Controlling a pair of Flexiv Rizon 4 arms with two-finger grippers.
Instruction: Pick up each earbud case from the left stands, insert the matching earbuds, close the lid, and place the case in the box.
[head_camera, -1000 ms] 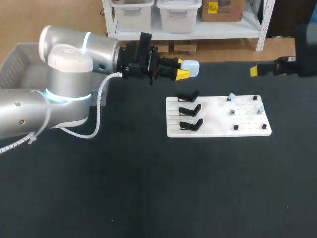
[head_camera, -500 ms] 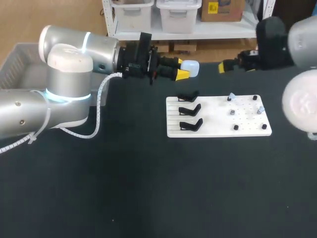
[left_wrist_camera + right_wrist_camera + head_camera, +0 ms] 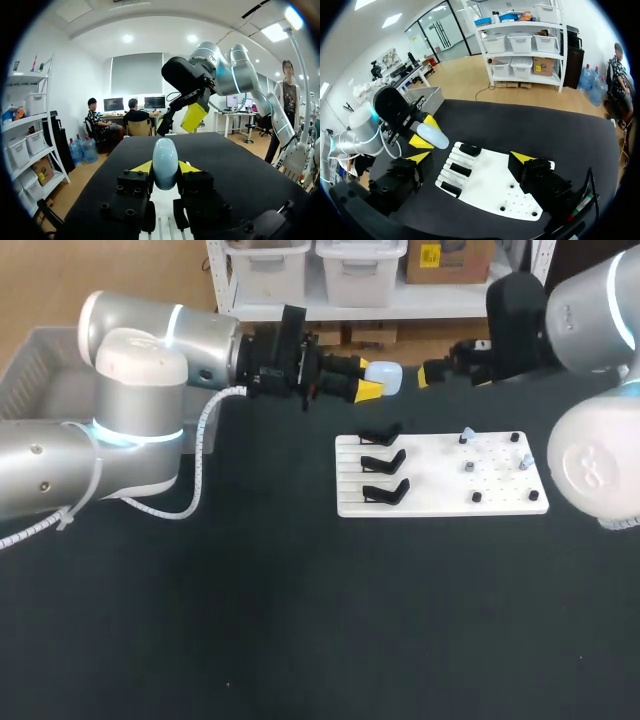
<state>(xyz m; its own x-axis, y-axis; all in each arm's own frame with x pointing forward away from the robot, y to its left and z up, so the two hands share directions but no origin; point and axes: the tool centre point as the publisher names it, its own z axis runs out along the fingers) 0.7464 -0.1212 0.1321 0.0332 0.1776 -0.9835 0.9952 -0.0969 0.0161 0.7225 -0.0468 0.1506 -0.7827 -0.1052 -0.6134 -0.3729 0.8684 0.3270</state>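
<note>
Left hand (image 3: 371,382) clamps a smooth, glossy, pale blue, egg-shaped earbud case (image 3: 386,377).

The left arm (image 3: 150,350) comes in from the left and stretches out level above the table. Its left gripper (image 3: 372,380) points to the right, both yellow-tipped fingers pressed against a pale earbud case (image 3: 386,376). The right arm (image 3: 590,310) bends in from the right. Its right gripper (image 3: 440,365) faces the left one from close by, fingers spread wide apart.
</note>
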